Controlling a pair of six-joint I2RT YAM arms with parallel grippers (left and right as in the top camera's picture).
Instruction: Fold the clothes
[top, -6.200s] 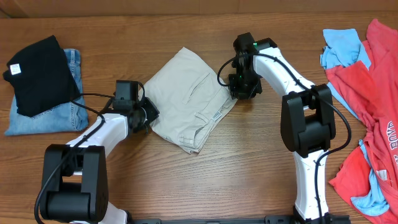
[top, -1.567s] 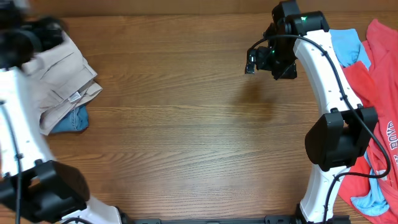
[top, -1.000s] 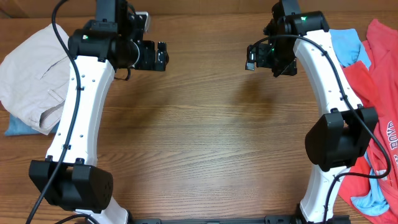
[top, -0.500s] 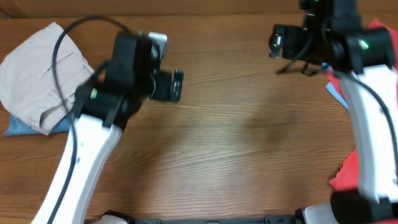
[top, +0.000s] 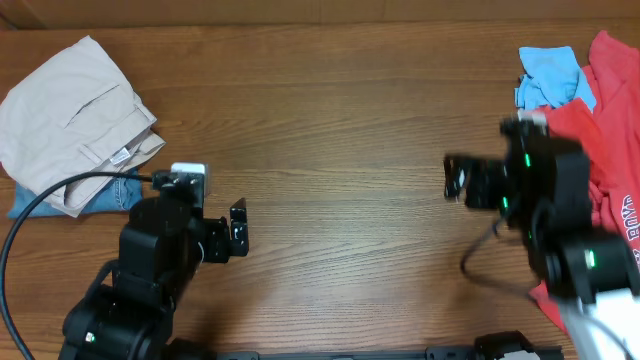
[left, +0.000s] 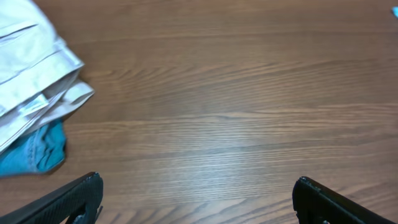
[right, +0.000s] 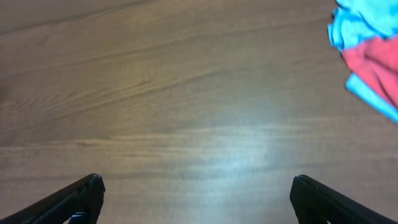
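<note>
The folded beige trousers (top: 70, 115) lie at the far left of the table, on top of blue jeans (top: 95, 195). In the left wrist view the trousers (left: 31, 68) fill the upper left corner, with the jeans (left: 34, 152) poking out beneath them. My left gripper (top: 240, 230) hangs open over bare wood, to the right of and nearer than the stack, holding nothing (left: 198, 186). My right gripper (top: 455, 180) is open too, over bare wood at the right (right: 196, 183), and it is also empty.
A heap of red clothes (top: 600, 130) and light blue clothes (top: 550, 75) covers the right edge of the table. Its blue and red cloth (right: 367, 43) shows at the upper right of the right wrist view. Bare wood lies between the arms.
Both arms have risen high above the table, jaws now wide open. The trousers stay on the stack at the left.
</note>
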